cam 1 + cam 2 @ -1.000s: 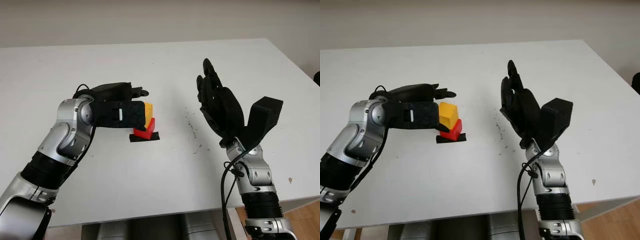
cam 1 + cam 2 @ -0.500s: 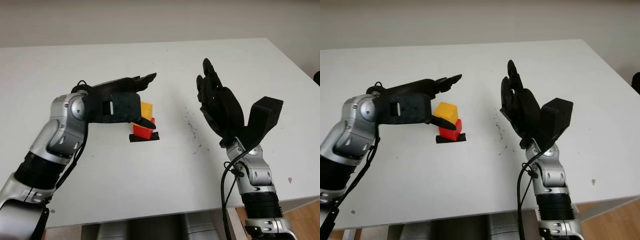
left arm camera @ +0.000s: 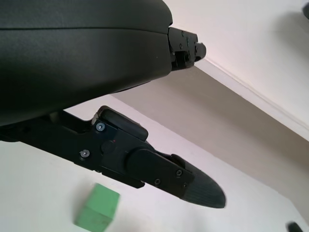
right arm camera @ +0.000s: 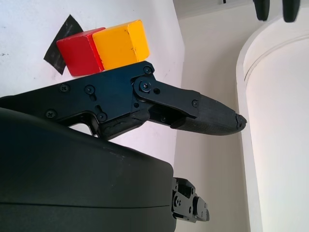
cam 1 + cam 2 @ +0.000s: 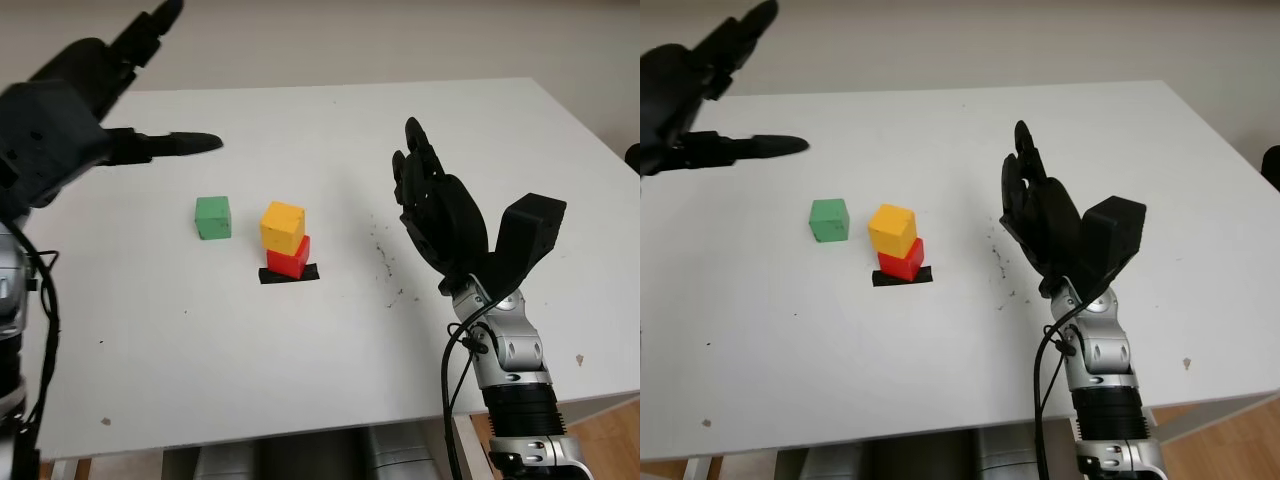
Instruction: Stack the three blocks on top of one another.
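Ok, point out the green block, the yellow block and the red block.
green block (image 5: pixel 212 217), left eye view, middle of its front face.
yellow block (image 5: pixel 283 227), left eye view, centre of the cube, atop the red one.
red block (image 5: pixel 902 259), right eye view, its visible front face under the yellow block.

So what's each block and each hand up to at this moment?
Yellow block: sits skewed on the red block.
Red block: on the black tape patch.
Green block: alone on the table, unstacked.
Left hand: open, raised above the table.
Right hand: open, upright beside the stack.
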